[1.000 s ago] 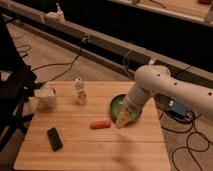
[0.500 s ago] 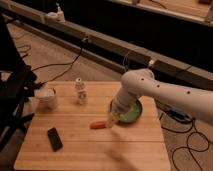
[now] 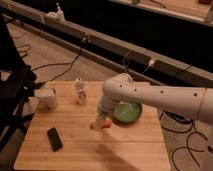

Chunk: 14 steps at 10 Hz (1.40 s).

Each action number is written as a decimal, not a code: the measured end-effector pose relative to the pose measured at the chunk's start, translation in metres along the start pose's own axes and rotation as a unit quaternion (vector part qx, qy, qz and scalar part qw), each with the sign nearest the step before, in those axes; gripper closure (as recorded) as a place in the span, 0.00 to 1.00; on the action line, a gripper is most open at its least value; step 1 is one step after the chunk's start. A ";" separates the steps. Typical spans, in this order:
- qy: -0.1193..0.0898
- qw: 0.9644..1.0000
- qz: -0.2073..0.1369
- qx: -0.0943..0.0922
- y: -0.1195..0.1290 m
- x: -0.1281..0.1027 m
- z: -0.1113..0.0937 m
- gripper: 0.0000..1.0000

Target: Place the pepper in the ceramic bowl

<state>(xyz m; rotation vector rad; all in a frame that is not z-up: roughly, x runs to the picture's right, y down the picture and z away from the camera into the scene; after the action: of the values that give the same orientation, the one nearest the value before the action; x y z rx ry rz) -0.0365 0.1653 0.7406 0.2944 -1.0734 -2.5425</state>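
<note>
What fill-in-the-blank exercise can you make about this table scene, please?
1. The pepper lies on the wooden ____, not in the ceramic bowl.
2. The gripper is above the pepper, on the picture's ____ side of the bowl.
3. The flat device near the front edge is ____ in colour.
Missing words: table; left; black.

**Dim room, warm light on the table**

The wooden table [image 3: 75, 147] is the brightest surface, lit warmly from above, while the floor around it is a dim grey-beige and the far background sinks into near black. The white arm [image 3: 155, 97] catches the light and looks pale, slightly washed out. Its gripper [image 3: 100, 121] hangs low over the table just left of the ceramic bowl [image 3: 129, 112], jaws apart above the pepper [image 3: 106, 123]. A soft shadow lies on the wood in front of it. The bowl's green glaze shows a faint sheen.
</note>
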 end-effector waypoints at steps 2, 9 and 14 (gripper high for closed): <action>-0.001 1.000 0.001 0.005 -0.002 0.002 0.005 0.34; -0.006 1.000 0.006 -0.022 0.020 0.000 0.022 0.34; 0.002 0.998 0.054 0.009 0.028 -0.026 0.077 0.34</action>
<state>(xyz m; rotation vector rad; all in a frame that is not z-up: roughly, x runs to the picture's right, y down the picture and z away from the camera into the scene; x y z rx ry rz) -0.0306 0.2078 0.8149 0.2397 -1.0810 -2.4367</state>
